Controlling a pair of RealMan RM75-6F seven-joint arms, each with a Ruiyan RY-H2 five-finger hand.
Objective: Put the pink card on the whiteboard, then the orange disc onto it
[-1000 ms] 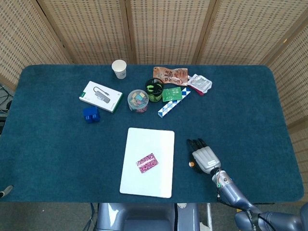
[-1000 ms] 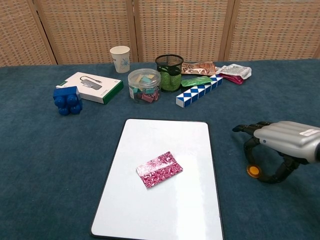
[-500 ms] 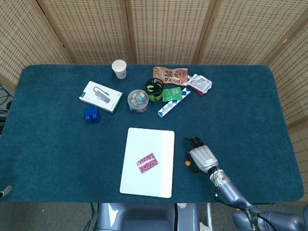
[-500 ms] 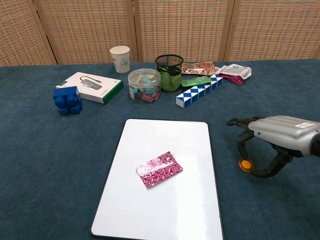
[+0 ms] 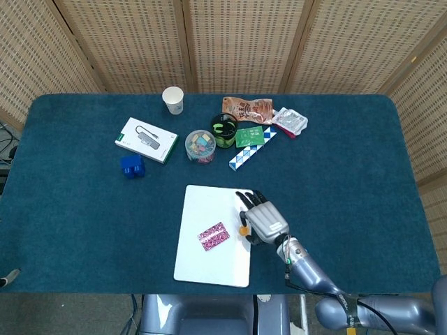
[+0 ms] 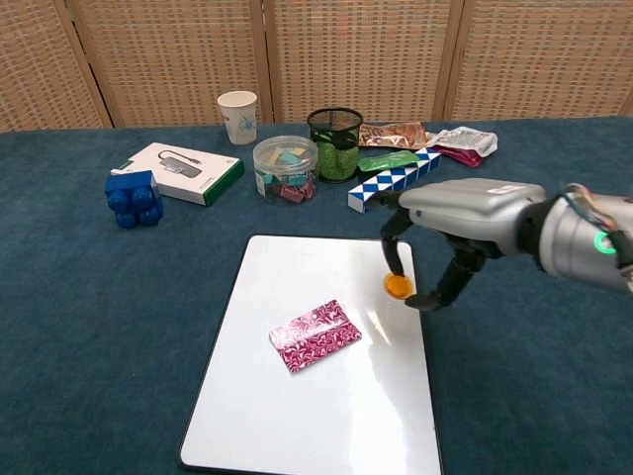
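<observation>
Orange disc (image 6: 398, 285) pinched by right robot hand (image 6: 450, 223); no legible writing.

Staged indoor robot test area, of the lab or studio kind. A table (image 5: 84, 230) covered in dark teal cloth is enclosed at 12 o'clock by folding woven-cane screens (image 5: 237, 42). Assorted small props are grouped at the far centre: a paper cup (image 5: 173, 100), a boxed gadget (image 5: 146, 140), a blue block toy (image 5: 132, 166), a clear tub of clips (image 5: 200, 146), a black mesh pen cup (image 5: 224, 130), snack packets (image 5: 248, 108) and a blue-and-white folding puzzle (image 5: 251, 148).
</observation>
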